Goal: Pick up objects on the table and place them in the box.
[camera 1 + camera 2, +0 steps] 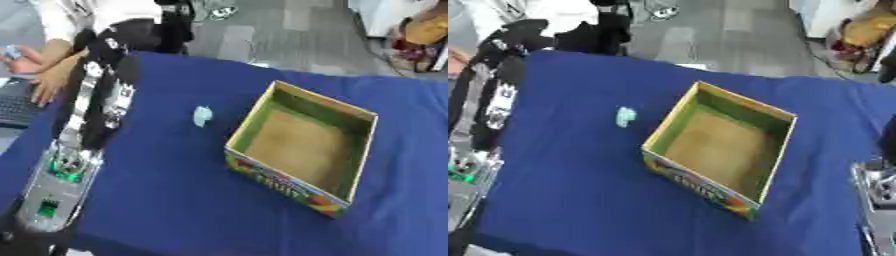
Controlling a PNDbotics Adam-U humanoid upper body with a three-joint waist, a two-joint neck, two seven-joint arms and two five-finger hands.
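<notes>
— What sits on your left side?

— Your left arm (83, 130), black with silver links and a grey forearm casing lit by small green lights, comes in from the lower left and stretches away along the left edge of the dark blue tablecloth (166, 210). Your left hand (114, 42) lies at the far end of it, near the table's far left corner, dark and blurred; you cannot tell whether its fingers are apart or together. It is well apart from the object.

— And the thing you are after?

— A small pale blue-green object (202, 116), rounded and a little taller than wide, lies on the cloth between your left arm and the box, nearer the box's left wall but not touching it. Its material cannot be made out.

— Describe the box.

— An open oblong cardboard box (367, 150) with yellow rims, green inner walls and a brown floor stands right of centre, turned so that one corner points toward you. Its near outer side carries a colourful printed pattern. Nothing shows inside it.

— What about your right side?

— In the right eye view, only a grey and silver part of your right arm (878, 190), with black parts above it, shows at the right edge, level with the box's near corner. Your right hand appears in neither view.
</notes>
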